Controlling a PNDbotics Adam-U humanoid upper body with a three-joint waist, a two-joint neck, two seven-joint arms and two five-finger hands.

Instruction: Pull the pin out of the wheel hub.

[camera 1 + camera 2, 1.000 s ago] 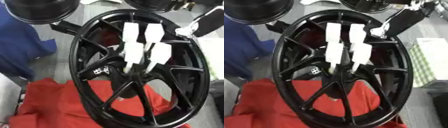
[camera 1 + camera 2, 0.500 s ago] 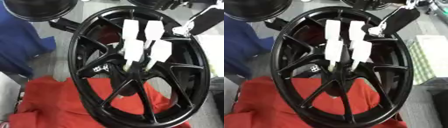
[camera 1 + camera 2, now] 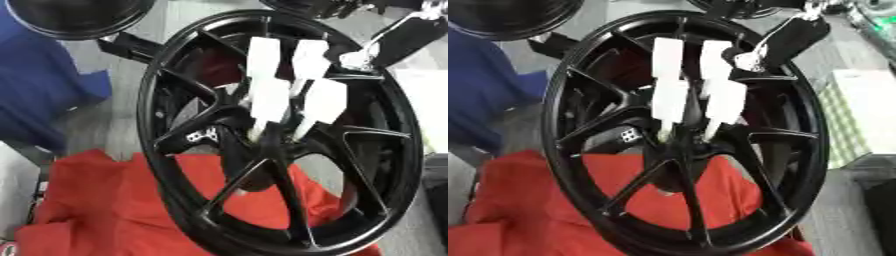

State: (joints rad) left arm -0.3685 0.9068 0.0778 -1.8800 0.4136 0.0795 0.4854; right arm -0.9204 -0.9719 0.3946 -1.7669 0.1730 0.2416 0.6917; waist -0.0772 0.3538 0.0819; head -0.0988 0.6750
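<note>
Both eyes sit side by side in the robot's head, looking steeply down from close above at the same black wheel [image 3: 271, 135] on the red cloth [image 3: 544, 210], the right eye's picture shifted slightly sideways.

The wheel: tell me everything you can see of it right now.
The wheel is a glossy black alloy rim with thin paired spokes running to a central hub. It lies nearly flat, its lower part over a red cloth. The right hand, white-fingered on a black arm, reaches in from the upper right with its fingers pointing left over the wheel. The pin itself cannot be made out.
</note>
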